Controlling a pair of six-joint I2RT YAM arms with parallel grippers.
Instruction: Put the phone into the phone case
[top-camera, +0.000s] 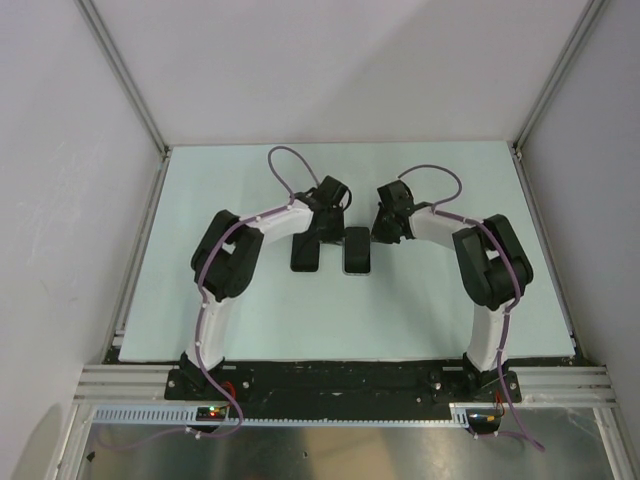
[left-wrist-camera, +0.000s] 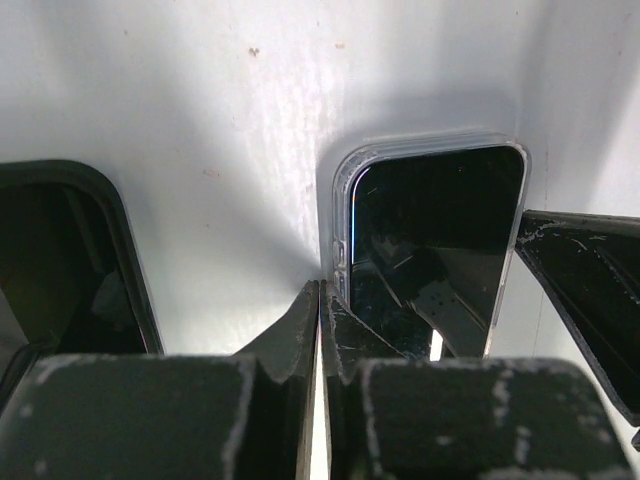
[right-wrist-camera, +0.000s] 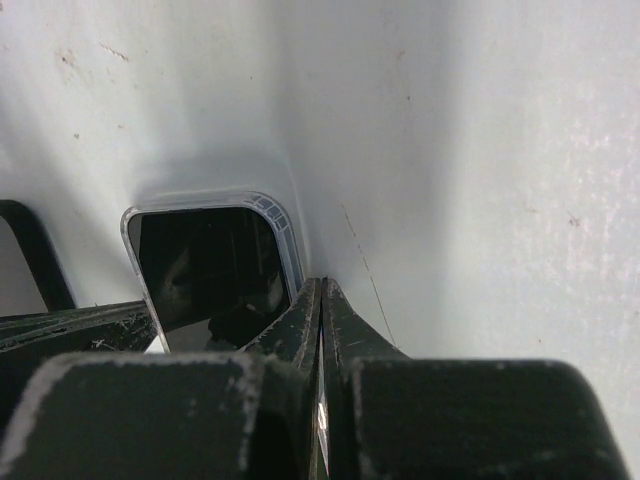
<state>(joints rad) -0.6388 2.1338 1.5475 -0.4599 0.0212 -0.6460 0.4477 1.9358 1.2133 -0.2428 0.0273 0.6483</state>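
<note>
1. Seating the phone looks to be the step in hand: the glossy black slab phone (left-wrist-camera: 440, 240) lies face up inside the clear, round-cornered plastic phone case (left-wrist-camera: 341, 185), flat on the pale table (top-camera: 420, 310) between the two arms.
2. The left gripper (left-wrist-camera: 320, 300) has its fingers pressed together on nothing, tips at the case's left edge by the side buttons.
3. The right gripper (right-wrist-camera: 320, 295) is likewise closed and empty, tips just beside the case's right edge.
4. A second dark, black-rimmed phone (left-wrist-camera: 60, 270) lies apart to the left.
5. The far corners look wrapped by the clear rim; the near ones are hidden behind the fingers.
6. Next, I'd judge, the closed tips need to open and draw back from the cased phone.
</note>
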